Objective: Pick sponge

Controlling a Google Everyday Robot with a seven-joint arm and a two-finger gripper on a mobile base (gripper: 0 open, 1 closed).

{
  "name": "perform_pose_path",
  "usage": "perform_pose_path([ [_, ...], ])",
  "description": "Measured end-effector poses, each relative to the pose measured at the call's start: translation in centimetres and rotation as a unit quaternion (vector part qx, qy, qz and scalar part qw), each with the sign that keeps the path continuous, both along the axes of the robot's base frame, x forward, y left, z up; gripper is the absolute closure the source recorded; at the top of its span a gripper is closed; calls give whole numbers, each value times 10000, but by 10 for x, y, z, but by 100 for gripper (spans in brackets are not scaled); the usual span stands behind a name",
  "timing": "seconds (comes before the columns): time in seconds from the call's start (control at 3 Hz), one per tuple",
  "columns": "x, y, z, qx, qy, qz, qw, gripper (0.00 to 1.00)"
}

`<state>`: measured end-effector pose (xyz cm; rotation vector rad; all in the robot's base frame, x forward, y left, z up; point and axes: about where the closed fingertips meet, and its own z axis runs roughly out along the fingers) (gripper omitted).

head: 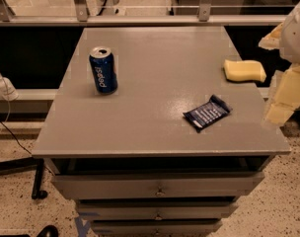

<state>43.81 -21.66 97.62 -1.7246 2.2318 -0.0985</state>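
Observation:
The sponge (244,70) is a pale yellow foam block with rounded corners. It lies flat near the right edge of the grey table top (160,73). My gripper (279,70) hangs just off the table's right edge, beside and to the right of the sponge, not touching it. Its pale yellow blocky fingers (284,98) stand apart, one toward the back and one toward the front, with nothing between them. The gripper is open and empty.
A dark blue snack wrapper (207,113) lies in front and to the left of the sponge. A blue soda can (103,70) stands upright at the left. The table has drawers (157,186) below its front edge. A rail (140,19) runs behind the table.

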Motion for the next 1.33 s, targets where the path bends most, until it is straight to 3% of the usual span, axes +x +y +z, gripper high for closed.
perform_pose_path([
  [0.67,6,1,0,46,-111,13,9999,0],
  [1.0,34,0,-11,302,-323,49,9990,0],
  [1.33,88,-2,-28,611,-663,21,9959,0],
])
